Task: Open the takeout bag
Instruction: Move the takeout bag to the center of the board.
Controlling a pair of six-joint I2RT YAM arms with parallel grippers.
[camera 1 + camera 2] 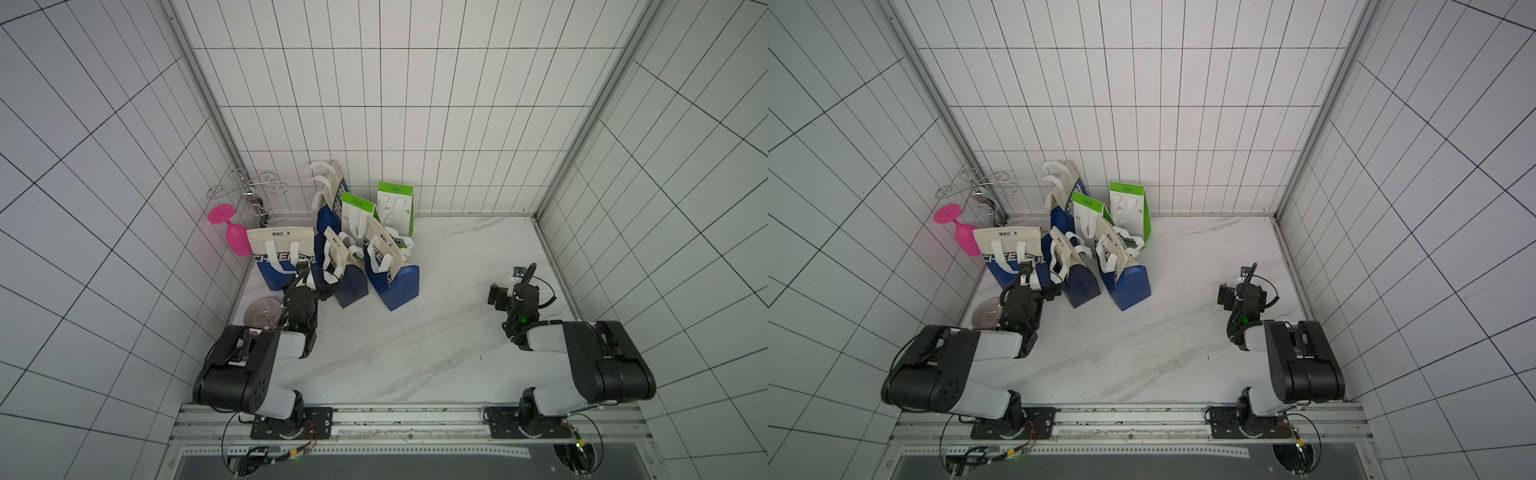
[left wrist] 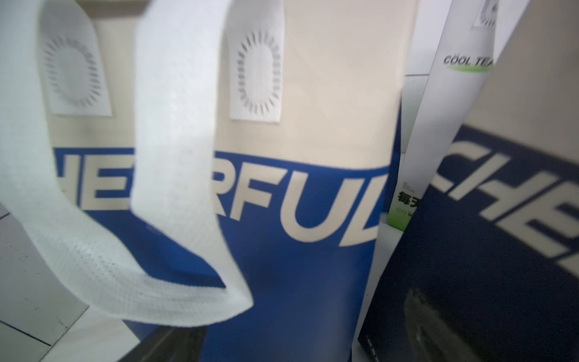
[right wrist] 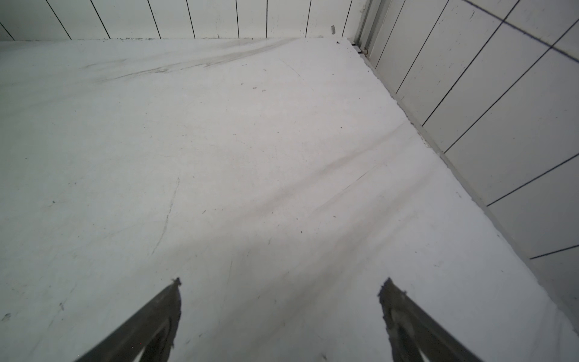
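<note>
The bag point(image 1: 279, 259) is cream above and blue below, with "CHEERFUL" in pale letters across the blue band and a white handle point(image 2: 175, 131) looping down over its front. It stands at the left rear of the table point(image 1: 415, 353), near the left wall.

Its right side is crowded. A darker blue bag point(image 1: 351, 278) leans just beside it, two more blue bags point(image 1: 390, 274) stand further right and behind, and two green bags point(image 1: 395, 208) stand near the back wall. Behind the bag, a pink goblet point(image 1: 235, 235) tilts under a wire rack point(image 1: 249, 191). A ribbed dish point(image 1: 258, 313) sits by the left arm.

The bag is upright with its top edge pressed flat and facing up. Its broad face is turned toward the robot, and its long axis runs left to right.

The left gripper point(image 2: 300, 313) is close against that face, jaws spread wide. The right gripper point(image 3: 282, 282) hangs over bare table well to the right, jaws equally wide.
</note>
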